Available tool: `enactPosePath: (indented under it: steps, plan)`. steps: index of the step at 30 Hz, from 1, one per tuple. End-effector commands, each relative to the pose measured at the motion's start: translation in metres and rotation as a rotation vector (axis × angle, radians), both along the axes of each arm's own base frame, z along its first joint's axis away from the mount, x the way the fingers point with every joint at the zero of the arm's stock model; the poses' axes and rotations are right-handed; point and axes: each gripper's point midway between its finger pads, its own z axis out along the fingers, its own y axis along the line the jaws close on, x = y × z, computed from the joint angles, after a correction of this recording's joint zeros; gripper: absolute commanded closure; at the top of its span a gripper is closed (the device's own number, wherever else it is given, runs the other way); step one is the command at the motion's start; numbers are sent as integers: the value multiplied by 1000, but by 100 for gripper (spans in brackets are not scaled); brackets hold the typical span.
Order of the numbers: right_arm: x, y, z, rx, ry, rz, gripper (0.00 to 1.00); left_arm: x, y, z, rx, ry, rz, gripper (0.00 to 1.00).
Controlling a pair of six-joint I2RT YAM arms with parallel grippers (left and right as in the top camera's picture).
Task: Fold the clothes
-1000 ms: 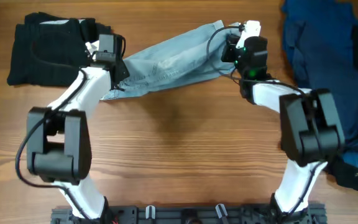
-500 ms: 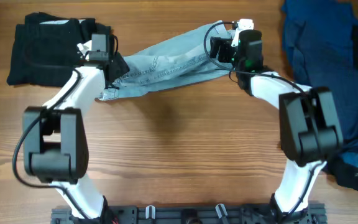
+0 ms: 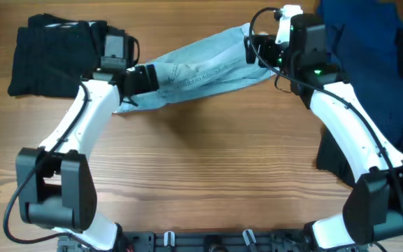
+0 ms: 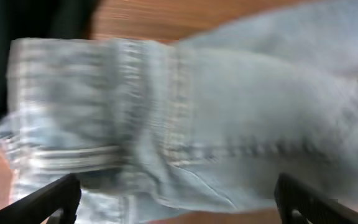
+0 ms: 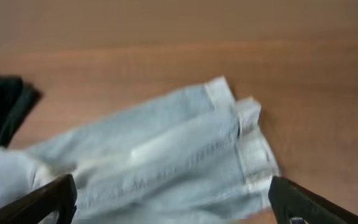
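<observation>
Pale blue washed-denim shorts (image 3: 194,70) just let go: left gripper (image 4: 178,190) and right gripper (image 5: 171,186) both sprung wide, empty. Fold probably laid; regrasp next.

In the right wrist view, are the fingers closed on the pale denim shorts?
No, the right fingers are spread wide apart and the shorts lie loose on the table between them.

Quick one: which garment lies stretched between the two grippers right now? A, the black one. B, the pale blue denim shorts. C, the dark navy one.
B: the pale blue denim shorts stretch from the left gripper to the right gripper, while the black garment lies far left and the navy garment far right.
</observation>
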Motion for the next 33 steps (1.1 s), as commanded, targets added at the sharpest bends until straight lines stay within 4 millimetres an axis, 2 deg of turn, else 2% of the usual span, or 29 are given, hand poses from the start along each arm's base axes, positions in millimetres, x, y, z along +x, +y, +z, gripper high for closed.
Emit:
enactPosePath:
  steps: [1,10,13,21,24,27,29,33]
  plan:
    - [-11,9,-8,17,55,58,0,-3,-15,-14,67,34,-219,0]
    - [-23,6,-21,3,125,57,0,-6,-23,-48,99,101,-391,2]
    - [-22,6,-20,4,120,56,0,-3,-26,-50,98,91,-403,3]
    - [-20,2,-20,-3,116,43,0,-5,-47,-50,104,79,-457,18]
    - [-20,0,-20,-2,116,36,0,-7,-59,-50,116,72,-498,33]
    - [-19,-3,-20,-2,119,31,0,-6,-62,-49,119,61,-503,73]
    - [-19,-4,-20,-2,120,28,0,-3,-61,-48,126,53,-496,96]
    - [-19,-5,-20,-2,119,28,1,14,-41,-36,196,-6,-379,96]
